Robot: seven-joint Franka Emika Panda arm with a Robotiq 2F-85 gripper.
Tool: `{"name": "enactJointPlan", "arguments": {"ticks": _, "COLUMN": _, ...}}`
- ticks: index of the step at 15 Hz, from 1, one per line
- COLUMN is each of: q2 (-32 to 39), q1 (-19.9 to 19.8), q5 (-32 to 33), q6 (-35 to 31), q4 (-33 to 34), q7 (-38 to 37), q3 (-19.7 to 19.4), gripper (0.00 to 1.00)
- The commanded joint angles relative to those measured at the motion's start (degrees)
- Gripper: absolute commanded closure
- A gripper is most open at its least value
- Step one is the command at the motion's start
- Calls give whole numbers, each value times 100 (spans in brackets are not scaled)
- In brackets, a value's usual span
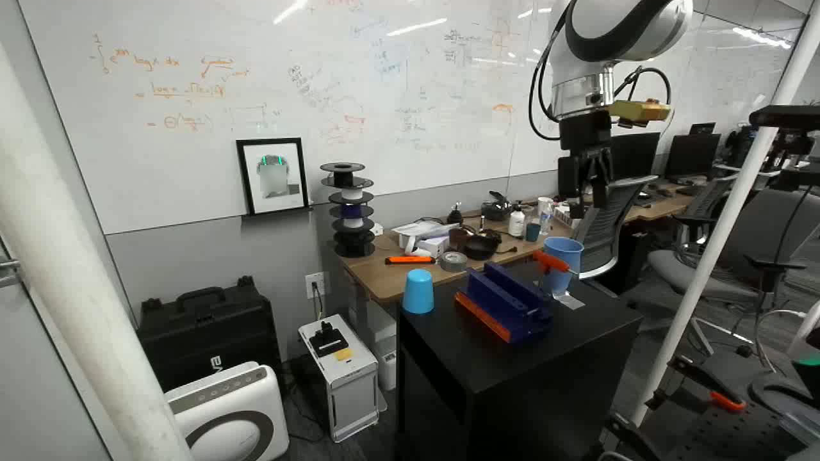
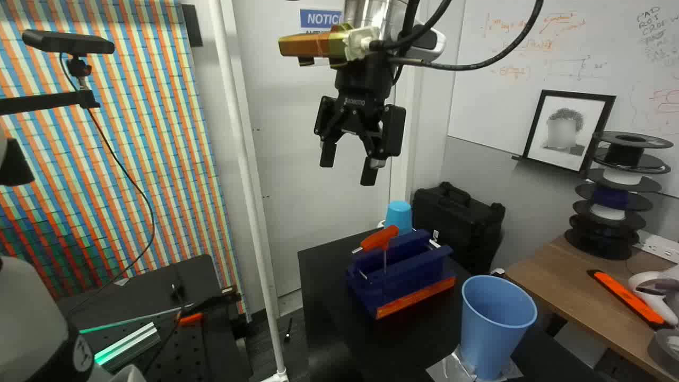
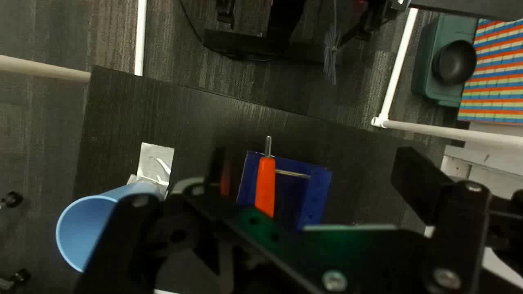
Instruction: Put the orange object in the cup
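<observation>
In an exterior view, the orange-handled tool (image 2: pixel 379 239) is stood upright at the blue tray (image 2: pixel 416 277); from it, the blue cup (image 2: pixel 490 339) is seen at four o'clock and the gripper (image 2: pixel 348 165), spread wide, at eleven.

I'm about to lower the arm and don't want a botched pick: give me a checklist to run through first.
1. Gripper open, nothing held: ok.
2. Orange-handled tool exposed for a grasp: ok; its handle stands above the blue holder.
3. Gripper turned to close across that handle: looks ok in the wrist view.
4. Tool free to lift out: cannot tell; its lower end is hidden.
5. Blue cup mouth up: ok, but how firmly the tape at its base holds, cannot tell.
6. Only one cup around: not ok; an upside-down cup stands on the same black surface.
</observation>
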State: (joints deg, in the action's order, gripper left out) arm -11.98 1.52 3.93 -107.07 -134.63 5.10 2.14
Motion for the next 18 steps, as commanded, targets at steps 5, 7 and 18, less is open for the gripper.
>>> {"name": "enactJointPlan", "arguments": {"ticks": 5, "q2": 387, "q1": -7, "q5": 141, "q6": -519, "q4": 225, "q7": -150, "q3": -6, "gripper": 0}}
{"name": "enactJointPlan", "arguments": {"ticks": 7, "q2": 668, "q1": -21, "q5": 184, "q6": -1274, "q4": 220, "q7": -235, "q3": -15, "gripper": 0}}
{"name": "enactJointPlan", "arguments": {"ticks": 18, "q2": 2048, "q1": 88, "q5": 767, "q6": -2842, "q4": -122, "q7": -1159, "q3": -72, "gripper": 0}}
